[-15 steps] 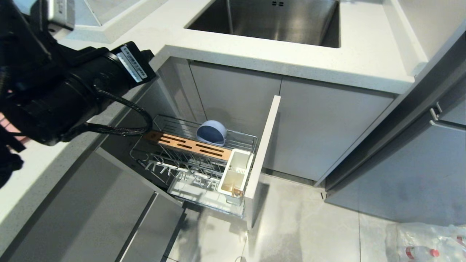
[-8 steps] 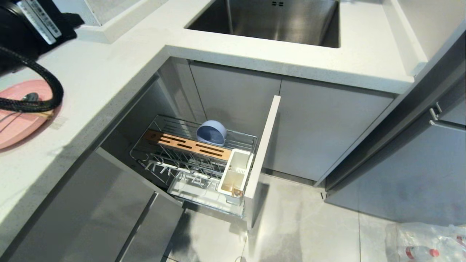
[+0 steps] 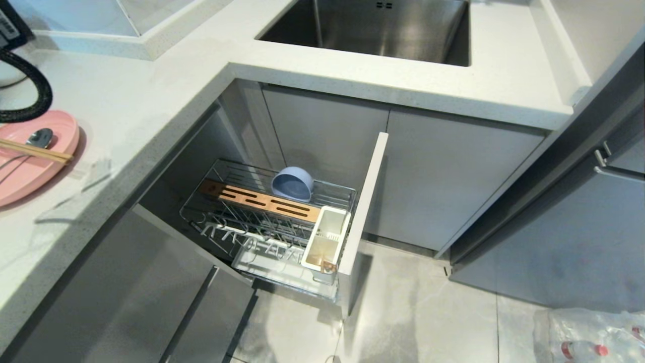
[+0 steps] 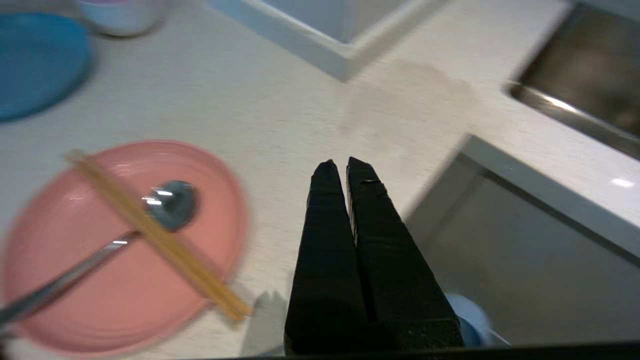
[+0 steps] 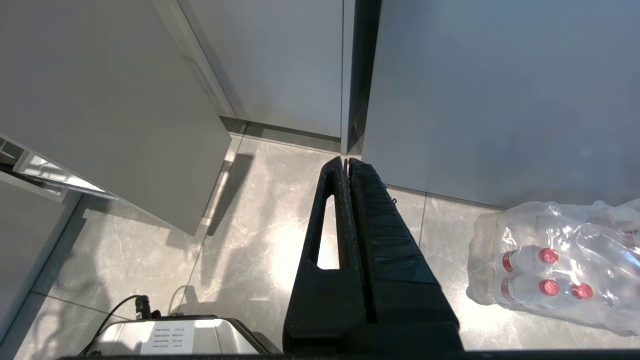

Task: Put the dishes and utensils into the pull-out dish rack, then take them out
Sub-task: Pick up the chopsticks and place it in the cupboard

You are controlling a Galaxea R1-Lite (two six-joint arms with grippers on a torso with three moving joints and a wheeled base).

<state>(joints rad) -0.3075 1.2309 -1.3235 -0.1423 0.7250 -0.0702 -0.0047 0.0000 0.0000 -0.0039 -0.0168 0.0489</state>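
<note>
Pull-out dish rack (image 3: 267, 222) stands drawn out of the lower cabinet at the counter's inside corner, same spot as a sec ago; what differs is the left arm, which filled the head view's left side then and now shows only as a loop of black cable (image 3: 30, 96) at the top-left edge. That uncovers the pink plate (image 3: 30, 156) on the counter (image 3: 151, 96) w/ the spoon (image 3: 38, 138) lying in it and the chopsticks (image 3: 35, 151) laid across the spoon's handle. Left gripper (image 4: 344, 167) hangs above bare counter beside the plate, fingers pressed together, nothing btwn them. Rack's grey front panel (image 3: 363, 222) juts out over the floor (image 3: 413, 312), w/ open tile to its right and in front; the space above the wire basket is unobstructed. Inside: blue-lavender bowl (image 3: 292, 184) tipped on its side at the back behind the slotted wooden strip (image 3: 262, 200), white caddy (image 3: 326, 244) at the panel end, apparently holding nothing, though its bottom is hard to read. Sink (image 3: 373, 27) sits behind. In the left wrist view a blue plate (image 4: 35, 65) lies further along the counter. Right gripper (image 5: 346, 162) hangs low over the floor, also closed and holding nothing, near a pack of water bottles (image 5: 555, 270).
</note>
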